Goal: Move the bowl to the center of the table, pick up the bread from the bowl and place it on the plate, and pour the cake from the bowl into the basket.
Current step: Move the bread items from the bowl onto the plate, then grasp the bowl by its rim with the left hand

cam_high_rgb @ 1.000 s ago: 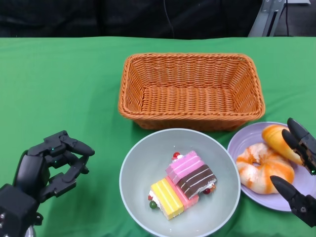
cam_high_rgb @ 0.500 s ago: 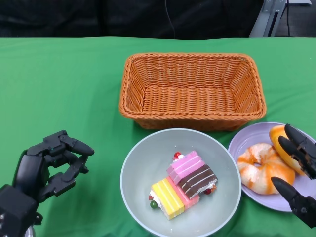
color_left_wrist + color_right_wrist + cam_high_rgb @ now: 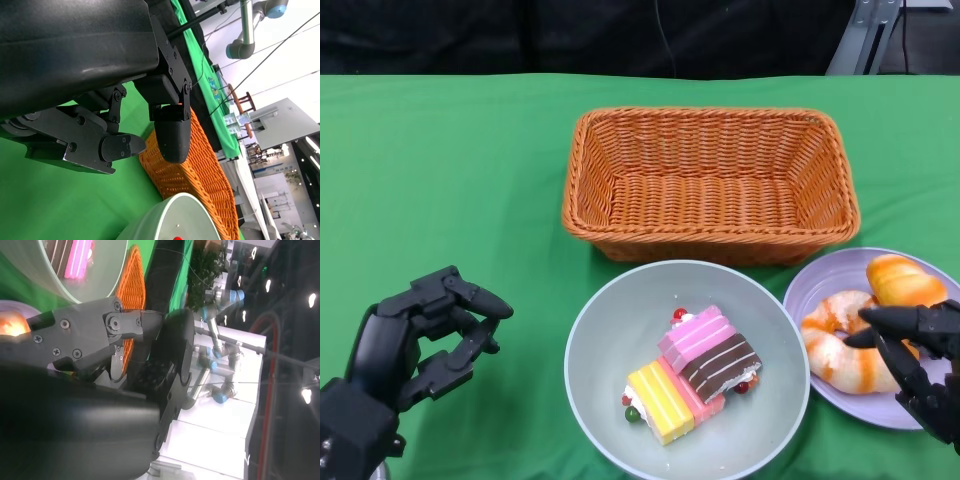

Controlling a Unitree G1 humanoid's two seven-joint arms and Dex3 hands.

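Observation:
A pale grey-green bowl (image 3: pixel 610 345) sits at the table's near middle, holding a block of pink, yellow and brown cake (image 3: pixel 692 372). To its right a lilac plate (image 3: pixel 818 285) carries a glazed ring-shaped bread (image 3: pixel 835 345) and an orange roll (image 3: pixel 905 282). My right hand (image 3: pixel 917 362) hovers over the plate's near side, fingers apart and bent across the ring bread, gripping nothing that I can see. My left hand (image 3: pixel 418 345) hovers at the near left with bent fingers, holding nothing. In the right wrist view I see the bowl (image 3: pixel 75 275) past the fingers (image 3: pixel 110 335).
An orange wicker basket (image 3: pixel 710 185) stands just behind the bowl and plate, with nothing inside. A green cloth (image 3: pixel 450 170) covers the table. The left wrist view shows the basket (image 3: pixel 197 175) and the bowl's rim (image 3: pixel 175 215) beyond my fingers (image 3: pixel 170 135).
My right hand has turned, and its fingers have swung in from the plate's right edge over the ring bread. The left hand, bowl and basket have stayed in place.

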